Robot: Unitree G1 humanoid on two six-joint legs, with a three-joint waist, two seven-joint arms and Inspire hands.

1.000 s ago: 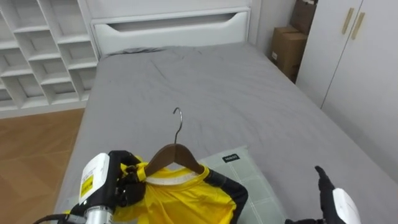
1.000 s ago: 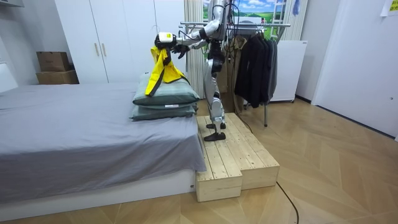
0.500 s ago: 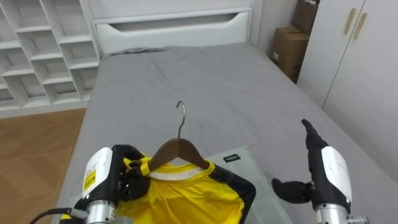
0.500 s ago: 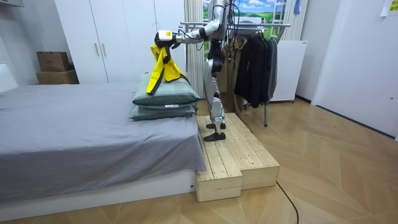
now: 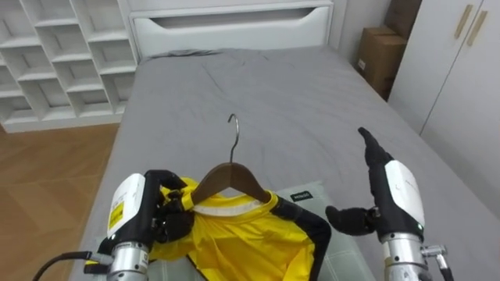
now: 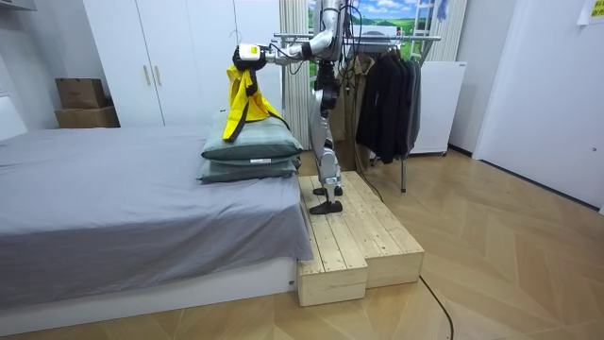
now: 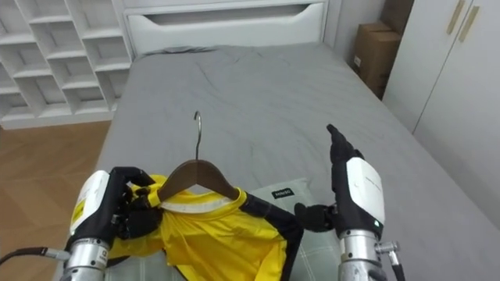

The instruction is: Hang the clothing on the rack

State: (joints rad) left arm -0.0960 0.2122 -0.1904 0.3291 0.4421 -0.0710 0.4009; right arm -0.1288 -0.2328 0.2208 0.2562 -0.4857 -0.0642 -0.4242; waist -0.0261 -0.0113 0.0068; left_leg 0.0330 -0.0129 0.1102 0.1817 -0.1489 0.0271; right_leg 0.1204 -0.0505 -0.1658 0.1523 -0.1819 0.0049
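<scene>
A wooden hanger [image 5: 228, 178] with a metal hook carries a yellow shirt [image 5: 234, 242] with black trim. My left hand [image 5: 168, 215] is shut on the hanger's left shoulder, with the yellow cloth bunched in its fingers. My right hand [image 5: 391, 195] is open beside the shirt's right edge, fingers straight up, thumb pointing at the cloth without touching it. In the room view I stand on a wooden platform [image 6: 359, 241] at the bed's foot and hold the shirt [image 6: 247, 99] up above two stacked green pillows [image 6: 250, 151].
The grey bed [image 5: 266, 94] stretches ahead to a white headboard [image 5: 234, 23]. White shelves [image 5: 55, 55] stand at the left, cardboard boxes [image 5: 379, 55] and a white wardrobe [image 5: 461, 70] at the right. Behind me is a clothes rack [image 6: 377, 42] with dark garments [image 6: 387, 104].
My right hand has risen from the lower right edge to the shirt's side. The hanger and shirt have been lifted a little higher above the pillows.
</scene>
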